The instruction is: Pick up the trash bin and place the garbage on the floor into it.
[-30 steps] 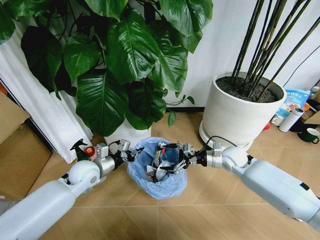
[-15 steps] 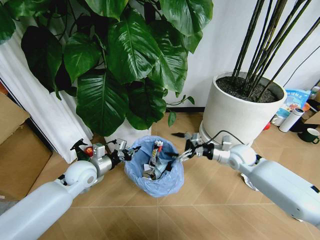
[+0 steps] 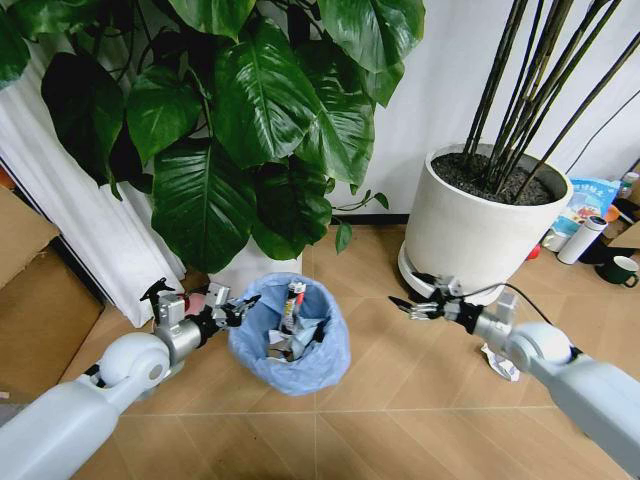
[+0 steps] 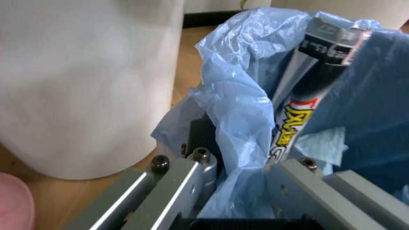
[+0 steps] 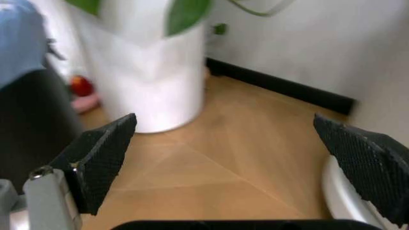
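Observation:
The trash bin [image 3: 290,350], black with a puffy light-blue bag, hangs just above the floor [image 3: 400,400] in front of me. My left gripper [image 3: 235,308] is shut on its near-left rim; in the left wrist view its fingers [image 4: 172,187] pinch the bag and rim [image 4: 201,139]. Printed wrappers, one a long black one [image 4: 307,91], stick up inside the bin. My right gripper [image 3: 410,305] is open and empty, off to the bin's right, with its black pads [image 5: 102,155] spread wide. A crumpled white paper wad [image 3: 497,362] lies on the floor beside my right forearm.
A big white pot [image 3: 485,225] of tall stalks stands at the right. The leafy plant's white pot [image 3: 255,268] is just behind the bin. A cardboard box [image 3: 30,290] sits at the left, a spray bottle [image 3: 158,295] by my left wrist, a white flask [image 3: 580,238] and dark mug [image 3: 620,270] far right.
My right gripper has pulled back from over the bin to the right, still open and empty; the long wrapper stands in the bin. Left gripper and bin have shifted slightly left.

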Tool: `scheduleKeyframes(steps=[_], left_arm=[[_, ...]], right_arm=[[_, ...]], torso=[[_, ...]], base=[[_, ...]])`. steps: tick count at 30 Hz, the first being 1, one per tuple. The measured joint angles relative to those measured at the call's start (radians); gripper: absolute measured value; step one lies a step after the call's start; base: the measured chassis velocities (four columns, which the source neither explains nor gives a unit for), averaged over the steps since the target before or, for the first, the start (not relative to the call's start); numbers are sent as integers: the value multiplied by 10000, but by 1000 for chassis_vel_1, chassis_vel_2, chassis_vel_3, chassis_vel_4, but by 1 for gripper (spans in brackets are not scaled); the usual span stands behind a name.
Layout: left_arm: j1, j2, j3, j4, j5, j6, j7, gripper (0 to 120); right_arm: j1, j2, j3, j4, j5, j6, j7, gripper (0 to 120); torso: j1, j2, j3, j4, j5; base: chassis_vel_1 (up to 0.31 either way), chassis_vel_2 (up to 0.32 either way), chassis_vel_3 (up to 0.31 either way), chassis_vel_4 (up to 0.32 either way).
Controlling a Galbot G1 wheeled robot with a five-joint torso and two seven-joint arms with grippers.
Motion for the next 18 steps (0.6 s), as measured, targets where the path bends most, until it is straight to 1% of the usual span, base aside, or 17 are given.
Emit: scheduleKeyframes(steps=[3, 4, 6, 8, 9, 11, 13, 14, 18], left_arm=[[144, 51, -143, -98, 14, -21, -11, 0], [144, 51, -143, -98, 14, -21, -11, 0], [265, 64, -302, -108, 21, -46, -58, 0], [384, 85, -416, -100, 25, -69, -75, 0], [384, 85, -416, -100, 25, -69, -75, 0], [482, 138, -501, -96, 49, -101, -77, 0], [542, 168, -561, -103, 57, -110, -84, 0], [542, 168, -561, -103, 57, -110, -84, 0], [553, 134, -567, -116, 79, -116, -116, 0]], right_arm=[[-1195, 270, 1341, 127, -390, 58, 195, 100], [-1195, 270, 1341, 127, -390, 58, 195, 100], [-2226, 573, 2363, 422, -704, 80, 334, 100], [-3002, 855, 3110, 640, -877, 99, 343, 100], [-3002, 855, 3110, 640, -877, 99, 343, 100], [-3533, 1154, 3713, 719, -1168, 215, 314, 100], [-4048, 1512, 4304, 737, -1513, 429, 284, 100], [-4048, 1512, 4304, 737, -1513, 429, 284, 100], [-4701, 1893, 4970, 844, -1839, 702, 209, 100]], torso=[[0, 0, 0, -2, -1], [0, 0, 0, -2, -1], [0, 0, -1, -6, -3], [0, 0, -1, -6, 1], [0, 0, -1, -6, 1], [0, 1, -1, -4, -5], [0, 1, -1, -2, 1], [0, 1, -1, -2, 1], [0, 1, 0, -1, -3]], base=[[0, 0, 0, 0], [0, 0, 0, 0], [0, 0, 0, 0], [0, 0, 0, 0], [0, 0, 0, 0], [0, 0, 0, 0], [0, 0, 0, 0], [0, 0, 0, 0], [0, 0, 0, 0]])
